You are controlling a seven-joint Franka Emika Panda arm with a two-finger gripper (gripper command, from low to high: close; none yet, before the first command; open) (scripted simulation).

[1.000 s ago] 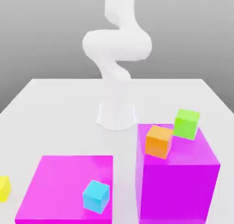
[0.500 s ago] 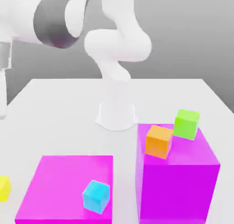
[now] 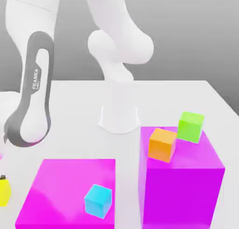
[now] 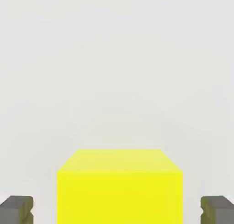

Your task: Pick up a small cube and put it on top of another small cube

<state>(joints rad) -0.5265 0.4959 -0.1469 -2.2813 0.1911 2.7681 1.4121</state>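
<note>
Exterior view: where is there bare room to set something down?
The pale table's wide stretch right of the white robot base is bare, as is the left half of the flat magenta slab. Crowded: the tall magenta block's top, with the orange cube and green cube.

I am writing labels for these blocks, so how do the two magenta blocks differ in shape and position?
The taller block stands at the exterior view's right; the flatter block lies at its left. The taller block carries two cubes, the flatter block one. Both are magenta.
</note>
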